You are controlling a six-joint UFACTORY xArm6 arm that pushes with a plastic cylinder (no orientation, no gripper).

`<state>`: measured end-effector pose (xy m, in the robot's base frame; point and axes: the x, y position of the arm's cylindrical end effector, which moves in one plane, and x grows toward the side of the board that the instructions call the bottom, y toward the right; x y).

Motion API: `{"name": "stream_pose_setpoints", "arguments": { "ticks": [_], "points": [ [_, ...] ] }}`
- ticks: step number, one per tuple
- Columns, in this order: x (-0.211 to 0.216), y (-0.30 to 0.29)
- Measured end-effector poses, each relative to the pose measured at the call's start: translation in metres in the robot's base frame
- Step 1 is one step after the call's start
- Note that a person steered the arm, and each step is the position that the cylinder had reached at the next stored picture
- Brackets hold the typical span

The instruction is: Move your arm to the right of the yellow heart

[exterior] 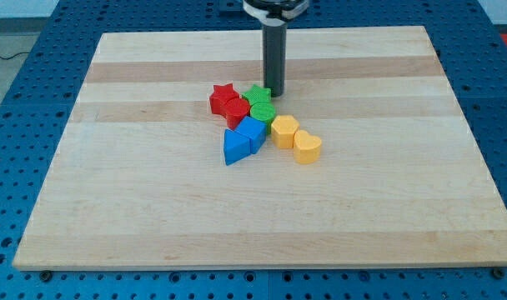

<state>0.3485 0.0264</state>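
Observation:
The yellow heart lies just right of the board's middle, touching a yellow hexagon-like block at its upper left. My tip rests on the board above the cluster, just to the right of the green star, and up and to the left of the yellow heart. A green round block sits below the green star. A red star and a red block lie on the cluster's left. A blue triangle and a blue block lie at its lower left.
The blocks form one tight cluster on a light wooden board. The board rests on a blue perforated table that shows around its edges.

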Motion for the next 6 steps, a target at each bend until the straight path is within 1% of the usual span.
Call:
{"name": "stream_pose_setpoints", "arguments": {
  "ticks": [1, 2, 3, 4, 5, 6],
  "points": [
    [0.0, 0.067],
    [0.033, 0.145],
    [0.086, 0.176],
    [0.119, 0.176],
    [0.137, 0.168],
    [0.145, 0.137]
  ]
}}
